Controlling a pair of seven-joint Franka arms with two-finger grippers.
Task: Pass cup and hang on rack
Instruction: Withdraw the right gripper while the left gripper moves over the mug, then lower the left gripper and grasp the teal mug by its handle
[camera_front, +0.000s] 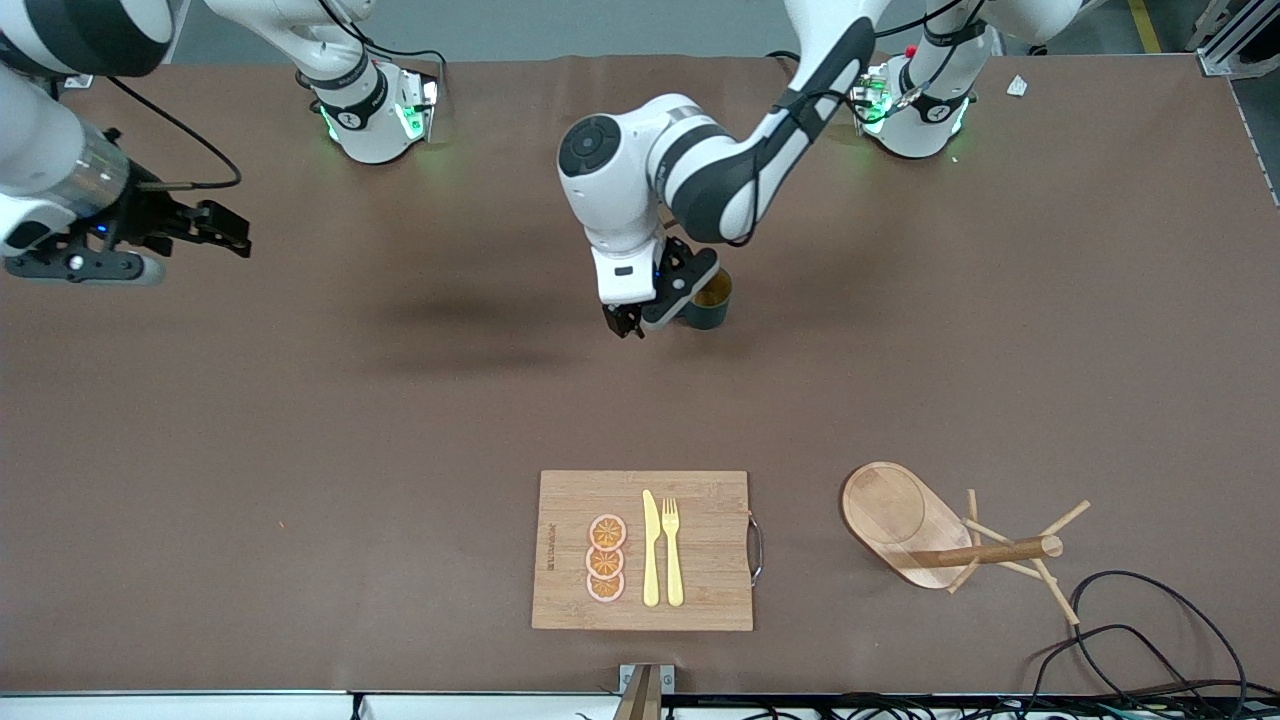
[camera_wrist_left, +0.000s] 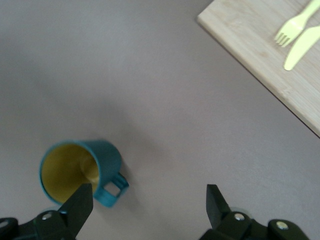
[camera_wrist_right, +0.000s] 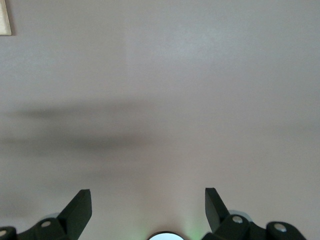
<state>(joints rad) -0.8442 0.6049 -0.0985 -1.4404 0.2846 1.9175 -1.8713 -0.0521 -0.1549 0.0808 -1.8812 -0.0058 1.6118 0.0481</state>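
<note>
Front view: cutting board (camera_front: 642, 550) lies beside the rack (camera_front: 940, 535).

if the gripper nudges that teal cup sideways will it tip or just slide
The cup probably slides rather than tips: it stands upright and looks squat. It looks stiff and empty, so likely light. Its side handle may make it turn when pushed off-centre by the open left gripper.

1. Your bench (camera_front: 300, 420) is one broad brown surface.
2. The cup (camera_front: 708, 305) stands upright mid-bench — handle out sideways, as the left wrist view shows.
3. The cutting board (camera_front: 700, 500) lies at the edge nearest the front camera.
4. The rack (camera_front: 900, 520) sits beside the board — toward the left arm's end.
5. Black cables (camera_front: 1150, 630) trail by the rack.
</note>
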